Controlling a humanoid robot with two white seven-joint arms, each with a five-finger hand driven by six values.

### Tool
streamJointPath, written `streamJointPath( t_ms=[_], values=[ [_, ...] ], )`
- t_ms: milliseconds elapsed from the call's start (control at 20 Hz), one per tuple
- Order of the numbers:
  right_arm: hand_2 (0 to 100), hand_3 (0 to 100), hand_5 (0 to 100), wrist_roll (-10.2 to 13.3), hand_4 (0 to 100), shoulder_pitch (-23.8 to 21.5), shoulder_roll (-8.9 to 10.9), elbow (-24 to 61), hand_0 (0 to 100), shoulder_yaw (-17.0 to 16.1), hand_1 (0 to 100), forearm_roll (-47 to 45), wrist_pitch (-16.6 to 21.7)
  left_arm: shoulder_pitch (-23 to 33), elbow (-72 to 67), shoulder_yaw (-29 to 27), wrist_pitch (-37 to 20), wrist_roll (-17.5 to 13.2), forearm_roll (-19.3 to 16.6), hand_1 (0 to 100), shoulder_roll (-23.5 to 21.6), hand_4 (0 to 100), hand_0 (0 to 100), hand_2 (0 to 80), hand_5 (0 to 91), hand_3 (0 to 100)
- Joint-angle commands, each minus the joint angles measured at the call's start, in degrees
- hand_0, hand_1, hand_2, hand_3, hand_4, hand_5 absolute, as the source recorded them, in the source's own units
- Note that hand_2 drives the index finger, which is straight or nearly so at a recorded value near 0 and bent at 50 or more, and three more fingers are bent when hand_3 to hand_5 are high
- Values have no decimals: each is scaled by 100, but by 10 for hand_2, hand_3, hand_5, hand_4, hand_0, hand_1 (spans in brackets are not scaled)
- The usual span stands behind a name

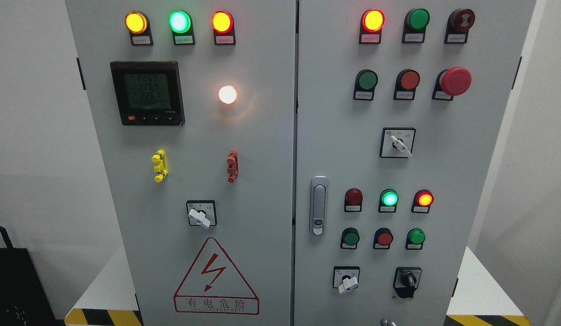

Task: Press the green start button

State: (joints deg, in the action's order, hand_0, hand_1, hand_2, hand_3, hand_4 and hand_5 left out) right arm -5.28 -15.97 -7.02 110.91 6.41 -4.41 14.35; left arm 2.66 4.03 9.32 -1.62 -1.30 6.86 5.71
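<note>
Two-door grey cabinet (pixel 262 149) fills the head view; all places below are relative to the door latch (pixel 318 206) on the right door's left edge.

Left door, counted:
- 3 lit lamps along the top, far up-left of the latch: amber (pixel 136 22), green (pixel 179 21), orange (pixel 222 21).
- 1 meter (pixel 147 93) with a lit green display, up-left.
- 1 white lamp (pixel 227 94), lit, between meter and latch height-wise above.
- 2 clips: yellow (pixel 159 165), red (pixel 233 166), left of the latch.
- 1 rotary switch (pixel 201 214), left, about level with the latch.
- 1 warning triangle (pixel 216 280), down-left.

Right door, counted:
- Top row, up-right: 1 lit red-amber lamp (pixel 373 20), 1 unlit green lamp (pixel 418 19), 1 buzzer (pixel 461 20).
- Second row: green button (pixel 367 80), red button (pixel 409 80), e-stop mushroom (pixel 455 81).
- 1 selector (pixel 398 143), up-right.
- 3 lamps just right of the latch: dark red (pixel 354 196), lit green (pixel 389 198), lit red (pixel 424 199).
- 3 buttons down-right: green (pixel 351 237), red (pixel 384 238), green (pixel 415 236).
- 2 switches lower down-right: white-handled (pixel 347 279), black knob (pixel 407 280).

So 3 green push buttons in all; labels are too small to read, so I cannot tell which is the start one.

Only a gripper tip is in the frame, at the bottom edge, so the fingers' state cannot be told. Nothing touches the panel.
</note>
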Motion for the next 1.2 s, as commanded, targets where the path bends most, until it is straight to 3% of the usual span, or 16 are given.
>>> streamJointPath(
  t_ms=[0,600,950,1150],
  values=[
    [0,0,0,1,0,-11,7,27,0,-9,67,1,-2,-2,1,0,-5,-2,0,556,0,0,120,0,0,0],
    [0,0,0,1,0,68,16,71,0,-26,87,115,129,-2,1,0,-5,-2,0,556,0,0,120,0,0,0],
    [0,9,0,1,0,393,-1,45,0,-184,213,756,156,-2,1,0,-5,-2,0,556,0,0,120,0,0,0],
    [0,72,0,1,75,534,-10,45,87,-368,256,1501,156,-2,1,0,-5,-2,0,556,0,0,120,0,0,0]
  ],
)
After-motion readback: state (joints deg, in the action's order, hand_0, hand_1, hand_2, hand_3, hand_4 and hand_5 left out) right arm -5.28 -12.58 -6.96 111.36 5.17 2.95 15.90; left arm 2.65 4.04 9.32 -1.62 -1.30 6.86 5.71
